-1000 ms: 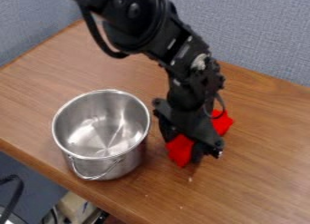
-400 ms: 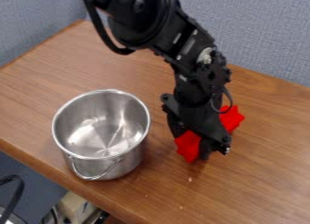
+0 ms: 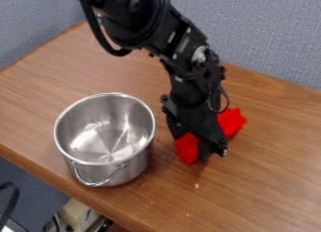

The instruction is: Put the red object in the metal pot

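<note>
Pot's (image 3: 111, 170) on the left, thin shiny steel with straight sides and a rolled rim, mouth up and close by, probably so the drop is a short hop. Just right of it the black, knobbly gripper (image 3: 198, 141) is clenched low over the red object (image 3: 231, 122), which lies slantwise on the smooth wood table (image 3: 269, 179); can't tell if it's actually pinched.

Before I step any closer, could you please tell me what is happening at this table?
The robot arm's gripper is down over the red object, which shows on both sides of it; whether it is gripped is hard to tell. The metal pot stands beside it, with the red object not yet inside.
</note>
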Available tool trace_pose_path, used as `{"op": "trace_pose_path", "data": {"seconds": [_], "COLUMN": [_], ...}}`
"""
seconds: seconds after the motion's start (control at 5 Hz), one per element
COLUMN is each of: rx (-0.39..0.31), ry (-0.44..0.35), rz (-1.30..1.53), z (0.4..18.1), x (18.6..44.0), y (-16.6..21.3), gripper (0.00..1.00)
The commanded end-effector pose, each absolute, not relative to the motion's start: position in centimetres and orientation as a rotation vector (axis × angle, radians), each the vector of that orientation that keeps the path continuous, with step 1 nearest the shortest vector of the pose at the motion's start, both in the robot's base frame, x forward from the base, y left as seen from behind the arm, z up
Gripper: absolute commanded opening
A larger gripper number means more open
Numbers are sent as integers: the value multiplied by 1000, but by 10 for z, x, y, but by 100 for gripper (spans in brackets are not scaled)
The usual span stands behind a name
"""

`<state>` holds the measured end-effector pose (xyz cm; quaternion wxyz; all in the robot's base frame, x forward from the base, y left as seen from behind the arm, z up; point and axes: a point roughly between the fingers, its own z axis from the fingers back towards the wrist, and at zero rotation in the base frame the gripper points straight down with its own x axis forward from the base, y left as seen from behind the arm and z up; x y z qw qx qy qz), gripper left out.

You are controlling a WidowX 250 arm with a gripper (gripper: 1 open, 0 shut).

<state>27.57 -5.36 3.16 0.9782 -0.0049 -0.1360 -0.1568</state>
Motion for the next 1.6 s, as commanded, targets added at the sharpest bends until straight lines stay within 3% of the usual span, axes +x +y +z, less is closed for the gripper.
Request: {"op": "trace_pose_path", "data": {"seconds": [0.0,0.2,0.4,0.8,1.0,1.4], "rx": [-2,5,-7,-12,-20,-8], "ry": [-320,-320,-323,-317,-316,-409], "rz": [-263,-213,-240,-173,-198,-214], "z": [37,32,31,40,55,121], "x": [281,275,277,273,269,272], "y": [-50,-47,-44,-44,-43,-18], "gripper": [0,100,0,0,0,0]}}
